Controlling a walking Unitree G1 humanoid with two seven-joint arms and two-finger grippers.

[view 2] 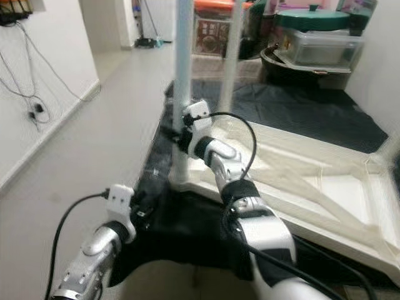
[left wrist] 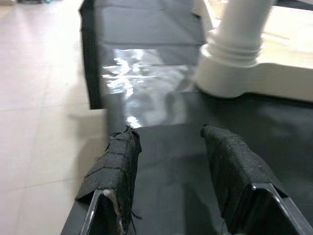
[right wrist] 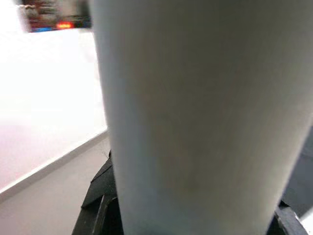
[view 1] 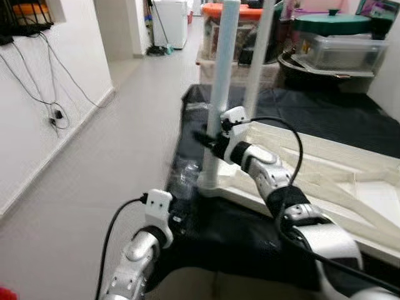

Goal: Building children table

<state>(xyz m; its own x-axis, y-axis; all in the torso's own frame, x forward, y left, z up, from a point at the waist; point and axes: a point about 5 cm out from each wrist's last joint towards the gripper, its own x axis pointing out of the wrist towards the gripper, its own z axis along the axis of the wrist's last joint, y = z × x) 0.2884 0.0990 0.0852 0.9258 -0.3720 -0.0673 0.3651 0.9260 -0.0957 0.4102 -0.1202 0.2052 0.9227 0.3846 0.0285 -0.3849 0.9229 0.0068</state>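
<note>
Right jaws (view 1: 209,142) clamped round the pale leg (view 1: 220,94), upright in the upturned tabletop (view 1: 325,181) corner socket. Left jaws (left wrist: 168,147) parted, holding nothing, above the black sheet (left wrist: 146,98). Could cross-thread or tip if twisted off-axis.

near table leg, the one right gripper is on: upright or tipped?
Upright. The near table leg stands vertical in its corner socket on the upturned tabletop, right gripper at it.
</note>
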